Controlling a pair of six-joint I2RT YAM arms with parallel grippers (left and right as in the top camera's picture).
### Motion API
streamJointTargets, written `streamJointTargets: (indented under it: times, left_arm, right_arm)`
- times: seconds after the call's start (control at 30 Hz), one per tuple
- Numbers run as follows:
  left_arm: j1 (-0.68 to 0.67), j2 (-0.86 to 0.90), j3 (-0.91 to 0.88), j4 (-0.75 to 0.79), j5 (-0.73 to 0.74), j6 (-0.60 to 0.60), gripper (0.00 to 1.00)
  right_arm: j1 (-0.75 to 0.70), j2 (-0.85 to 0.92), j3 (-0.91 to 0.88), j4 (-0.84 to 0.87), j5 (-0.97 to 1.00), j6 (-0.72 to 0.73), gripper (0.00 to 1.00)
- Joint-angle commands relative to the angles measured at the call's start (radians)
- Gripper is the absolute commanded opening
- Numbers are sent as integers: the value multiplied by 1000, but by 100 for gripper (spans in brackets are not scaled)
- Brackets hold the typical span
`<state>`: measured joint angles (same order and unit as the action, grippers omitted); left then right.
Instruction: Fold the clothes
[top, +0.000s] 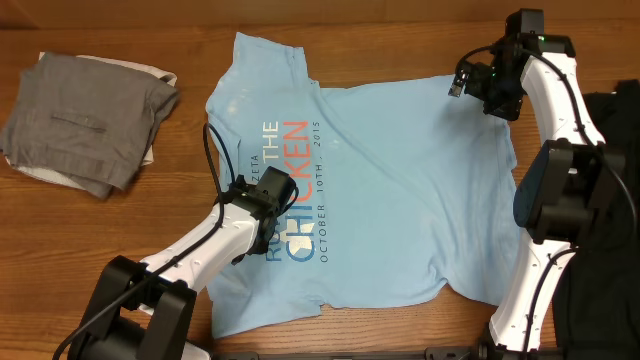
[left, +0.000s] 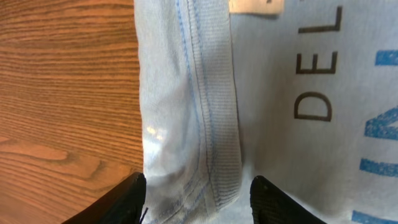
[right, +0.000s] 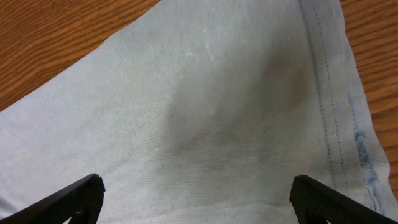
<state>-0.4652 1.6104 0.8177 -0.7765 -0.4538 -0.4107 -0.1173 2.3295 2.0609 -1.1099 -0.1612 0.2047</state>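
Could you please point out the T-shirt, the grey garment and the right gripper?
T-shirt (top: 400, 200): overhead, plain middle fabric.
Grey garment (top: 85, 120): overhead, its middle.
Right gripper (right: 196, 194): right wrist, between its fingertips.

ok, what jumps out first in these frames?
A light blue T-shirt spread print-up across the middle of the wooden table. The left gripper hovers over its neckline edge, beside the blue-and-orange lettering, the right gripper over its far right corner, both open. A folded grey garment lies far left.

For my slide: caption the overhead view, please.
Light blue T-shirt spread on a wooden table, gray garment apart beside it.
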Motion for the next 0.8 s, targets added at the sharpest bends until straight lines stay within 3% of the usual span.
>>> streamJointTargets:
  times: [0.0,0.47,0.6,0.77]
  left_arm:
    - [-6,6,-5,8,-21,3,59]
    - [-6,6,-52,42,-30,4,59]
    - [-6,6,-52,63,-29,4,44]
    - [-6,6,-52,64,-39,4,38]
  right_arm:
    - [-2,-10,21,5,-9,-3,100]
    - [-2,-10,21,5,-9,-3,100]
    - [-2,-10,21,5,-9,-3,100]
    - [-2,-10,21,5,-9,-3,100]
